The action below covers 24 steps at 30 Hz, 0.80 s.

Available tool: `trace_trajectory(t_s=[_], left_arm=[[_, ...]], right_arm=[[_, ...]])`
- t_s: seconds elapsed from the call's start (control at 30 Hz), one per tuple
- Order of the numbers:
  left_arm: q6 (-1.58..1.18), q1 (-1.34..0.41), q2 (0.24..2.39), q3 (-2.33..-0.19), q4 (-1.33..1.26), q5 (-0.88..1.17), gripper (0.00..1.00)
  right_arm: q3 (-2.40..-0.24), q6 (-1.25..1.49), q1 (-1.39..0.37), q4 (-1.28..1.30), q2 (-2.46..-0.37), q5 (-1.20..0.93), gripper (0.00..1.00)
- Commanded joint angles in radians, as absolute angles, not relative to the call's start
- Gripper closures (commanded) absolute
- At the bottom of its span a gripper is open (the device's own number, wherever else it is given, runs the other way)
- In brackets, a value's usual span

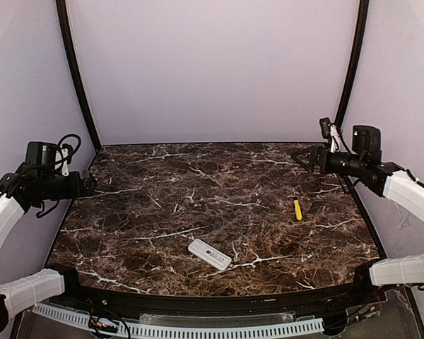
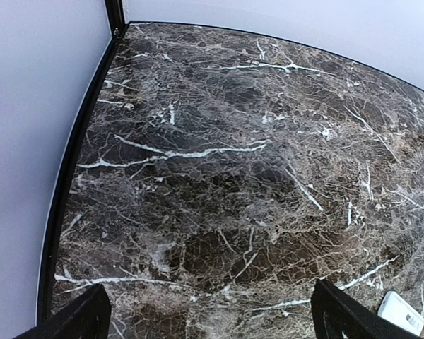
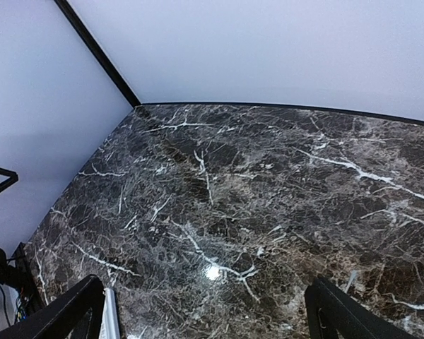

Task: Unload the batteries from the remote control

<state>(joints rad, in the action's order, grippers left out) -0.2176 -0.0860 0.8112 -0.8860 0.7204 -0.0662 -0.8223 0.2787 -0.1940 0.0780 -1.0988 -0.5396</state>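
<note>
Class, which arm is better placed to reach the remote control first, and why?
Probably left. The remote control lies about midway between the arms, but the open left gripper has its end plainly in wrist view; the right gripper does too, but less plainly.

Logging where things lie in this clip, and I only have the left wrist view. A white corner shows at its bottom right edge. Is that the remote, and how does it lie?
Observer: Yes. In the top view the remote control lies flat near the front middle of the table, at a slant, with its grey-marked face up.
Operator: Anything else loose on the table?
Observer: One yellow stick, to the right of the remote control and farther back, apart from it.
Operator: Where is the right arm?
Observer: The right gripper hangs over the table's back right, fingers open, holding nothing.
</note>
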Motion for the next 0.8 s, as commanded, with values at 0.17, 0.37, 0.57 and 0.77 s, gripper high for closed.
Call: trace_trajectory(t_s=[0.17, 0.37, 0.57, 0.77], left_arm=[[-0.186, -0.082, 0.823, -0.858, 0.669, 0.087, 0.00], [-0.191, -0.082, 0.834, -0.847, 0.657, 0.128, 0.00], [-0.198, -0.083, 0.833, -0.843, 0.654, 0.134, 0.00], [-0.198, -0.083, 0.834, -0.839, 0.650, 0.146, 0.00]], right_arm=[[-0.842, 0.166, -0.360, 0.208, -1.084, -0.493, 0.01], [-0.834, 0.129, -0.530, 0.212, -1.109, -0.401, 0.01], [-0.832, 0.089, -0.699, 0.192, -1.165, -0.322, 0.01], [-0.858, 0.039, -0.866, 0.200, -1.270, -0.214, 0.01]])
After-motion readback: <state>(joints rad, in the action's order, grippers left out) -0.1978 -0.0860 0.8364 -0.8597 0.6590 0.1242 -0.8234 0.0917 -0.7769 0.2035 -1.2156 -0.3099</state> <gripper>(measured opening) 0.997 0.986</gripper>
